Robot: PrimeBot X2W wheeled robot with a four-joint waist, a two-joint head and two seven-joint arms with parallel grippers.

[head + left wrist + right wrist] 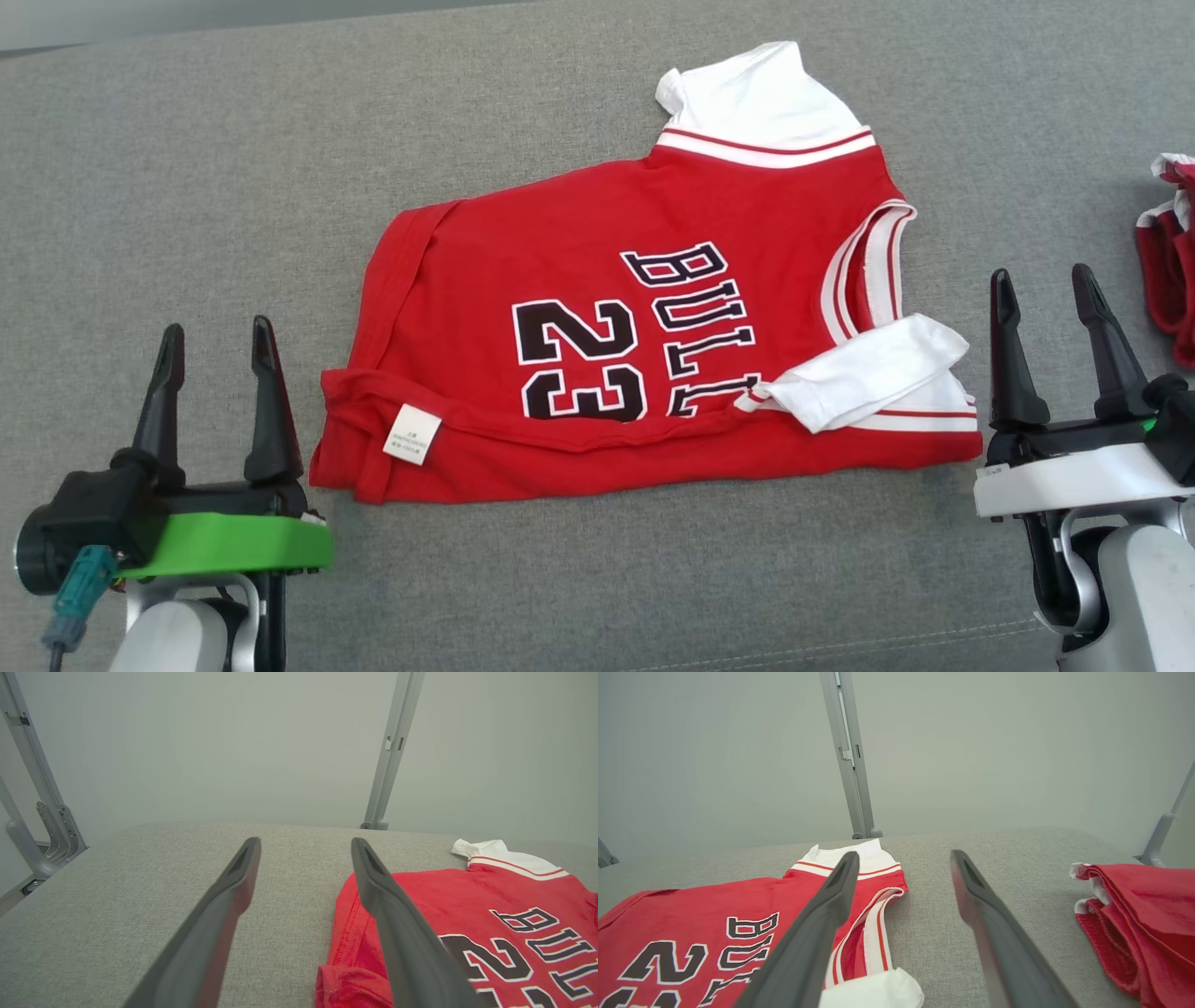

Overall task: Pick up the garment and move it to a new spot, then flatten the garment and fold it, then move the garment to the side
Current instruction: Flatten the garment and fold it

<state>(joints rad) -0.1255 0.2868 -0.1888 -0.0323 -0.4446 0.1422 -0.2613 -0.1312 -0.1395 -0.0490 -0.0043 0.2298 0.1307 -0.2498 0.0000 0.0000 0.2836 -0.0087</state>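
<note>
The left gripper (217,327) stands with its two dark fingers spread wide and nothing between them, at the near left of the grey fabric-covered table (187,168). It is just left of the garment's near-left corner.

The red basketball jersey with white sleeves and black "23" lettering (523,261) lies in the middle of the table. It is mostly flat, with its near edge turned over so that a white label (412,435) shows. It looks light, thin and limp (likely to sag and crease once lifted), so a pinch at two spread points should serve better than one. The doubled near-left hem and the near-right shoulder by the folded white sleeve (868,373) seem the handiest.

The right gripper (1042,273) is likewise open and empty, just right of that shoulder. A second crumpled red garment (1172,271) lies at the far right.
</note>
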